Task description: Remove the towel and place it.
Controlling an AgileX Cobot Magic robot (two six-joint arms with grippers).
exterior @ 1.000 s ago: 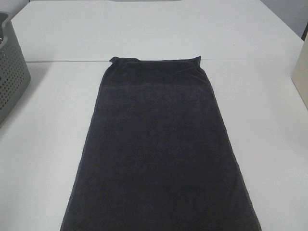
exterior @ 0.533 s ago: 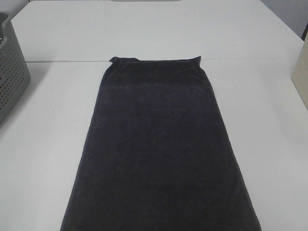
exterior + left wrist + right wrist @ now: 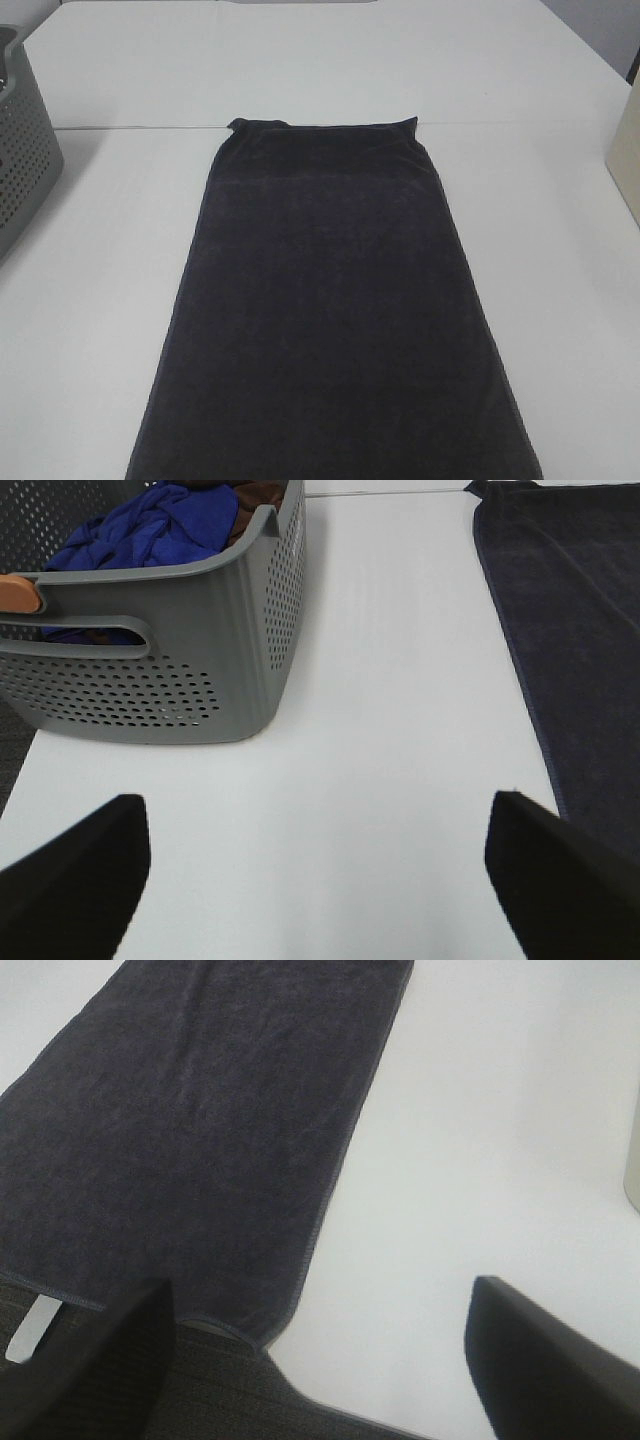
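Note:
The dark navy-black towel [image 3: 330, 300] lies flat and lengthwise down the middle of the white table [image 3: 90, 300], its far hem near the table seam. Neither gripper shows in the high view. In the left wrist view the towel's left edge [image 3: 570, 630] runs along the side, and my left gripper [image 3: 320, 880] is open and empty above bare table beside it. In the right wrist view the towel [image 3: 190, 1130] hangs its near corner over the table's front edge, and my right gripper [image 3: 320, 1360] is open and empty above that edge, beside the corner.
A grey perforated laundry basket [image 3: 20, 150] stands at the left edge of the table; it also shows in the left wrist view [image 3: 200, 650], holding blue and brown cloth [image 3: 150, 525]. A beige object [image 3: 625, 150] stands at the right edge.

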